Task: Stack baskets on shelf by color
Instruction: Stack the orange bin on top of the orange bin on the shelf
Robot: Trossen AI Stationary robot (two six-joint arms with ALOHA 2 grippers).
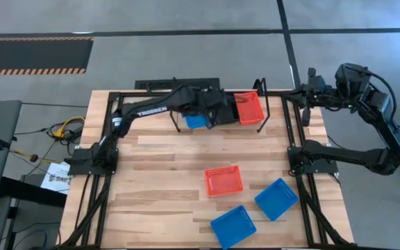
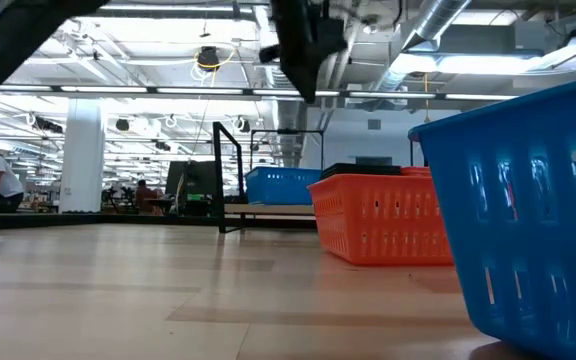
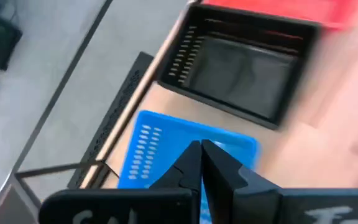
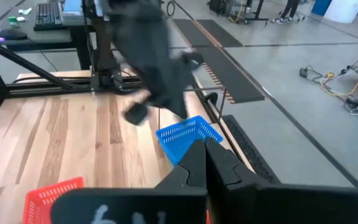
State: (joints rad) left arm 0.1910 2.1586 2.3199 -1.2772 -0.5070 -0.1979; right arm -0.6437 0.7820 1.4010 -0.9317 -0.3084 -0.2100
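Three blue baskets point(image 1: 232, 226) show, two red-orange point(image 1: 224, 180), one black point(image 3: 241, 70). At twelve o'clock, the shelf point(image 1: 217, 121) holds three, beneath the closed, empty left gripper point(image 3: 201, 163). Right gripper point(image 4: 205, 163) closed, parked at two o'clock.

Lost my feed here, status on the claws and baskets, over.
Left claw shut, empty, above shelf's blue basket. Right claw shut, parked off the table's far right corner. One red-orange, two blue loose on table. Nothing blocking.

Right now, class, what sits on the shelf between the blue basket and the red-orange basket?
In the left wrist view, a black basket sits between the blue basket and the red-orange basket.
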